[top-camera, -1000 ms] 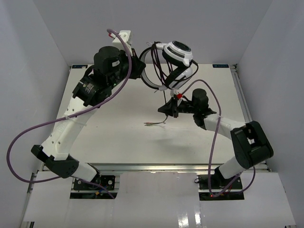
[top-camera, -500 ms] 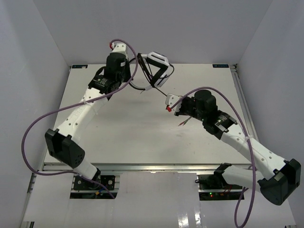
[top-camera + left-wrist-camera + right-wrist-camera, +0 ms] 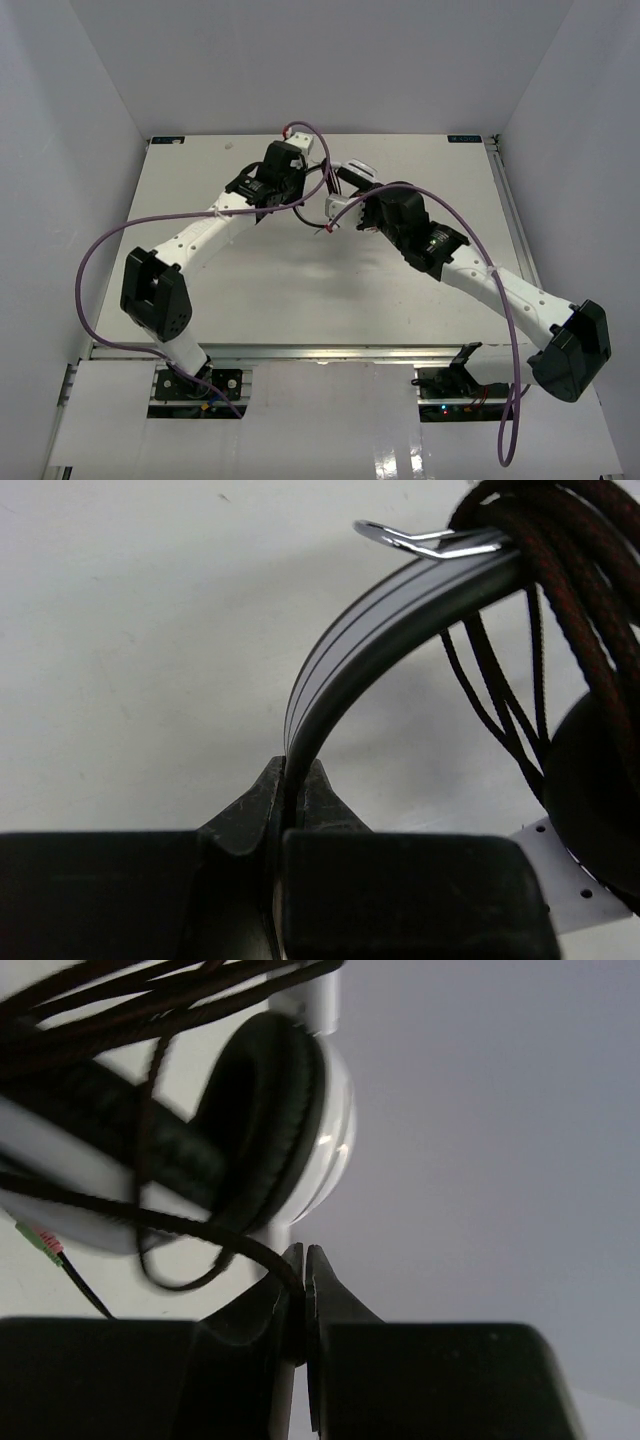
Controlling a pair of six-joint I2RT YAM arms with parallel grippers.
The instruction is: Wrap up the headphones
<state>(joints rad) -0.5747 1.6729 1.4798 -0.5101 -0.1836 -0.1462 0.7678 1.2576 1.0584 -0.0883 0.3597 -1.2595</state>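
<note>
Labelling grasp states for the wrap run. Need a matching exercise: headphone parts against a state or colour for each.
Things:
1. headband
2. cable
3. earcup
4. plugs

States:
A. red and green tips
B. pinched in right end effector
C. black pad, white shell
D. clamped in left end effector

Pairs: 1-D, 2-B, 3-C, 4-A

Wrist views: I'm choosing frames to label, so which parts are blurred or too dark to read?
Left wrist: the left gripper is a featureless black silhouette, while the headband it pinches is fairly sharp. Right wrist: the right gripper is equally dark; earcup and cable are out of focus.
</note>
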